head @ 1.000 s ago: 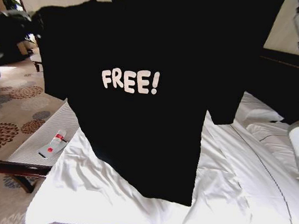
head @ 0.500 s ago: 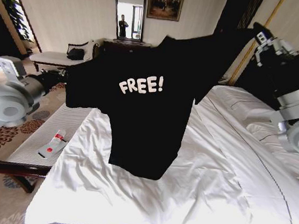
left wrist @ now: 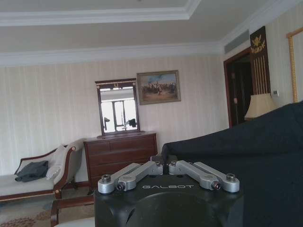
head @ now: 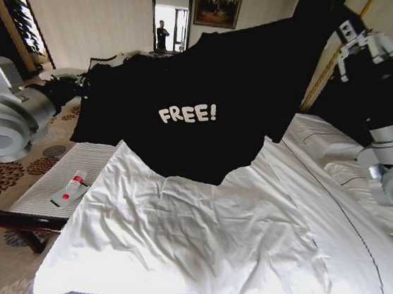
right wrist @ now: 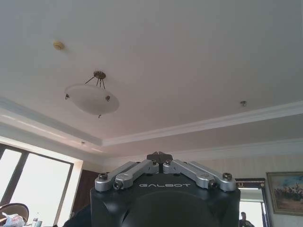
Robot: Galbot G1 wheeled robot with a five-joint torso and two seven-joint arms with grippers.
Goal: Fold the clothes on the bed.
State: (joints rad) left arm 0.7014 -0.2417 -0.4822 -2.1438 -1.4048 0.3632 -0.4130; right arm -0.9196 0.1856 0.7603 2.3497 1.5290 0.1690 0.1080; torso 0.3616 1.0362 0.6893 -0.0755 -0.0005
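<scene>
The clothes are one black T-shirt with white "FREE!" lettering, held up in the air and stretched wide above the bed. My left gripper holds one end of it at the left, over the bench side. In the left wrist view the fingers are shut, with black fabric running off from their tips. My right gripper holds the other end high at the upper right, near the dark headboard. Its fingers are shut and point at the ceiling. The shirt's lower edge hangs just above the white sheet.
A white-cushioned bench stands along the bed's left side with a small white-and-red tube on it. Pillows lie at the right. A dresser with a mirror and a chaise stand by the far wall.
The shirt has swung away from the camera and spread wider between the two grippers. Its lower edge now lies farther up the bed, and more white sheet shows in front.
</scene>
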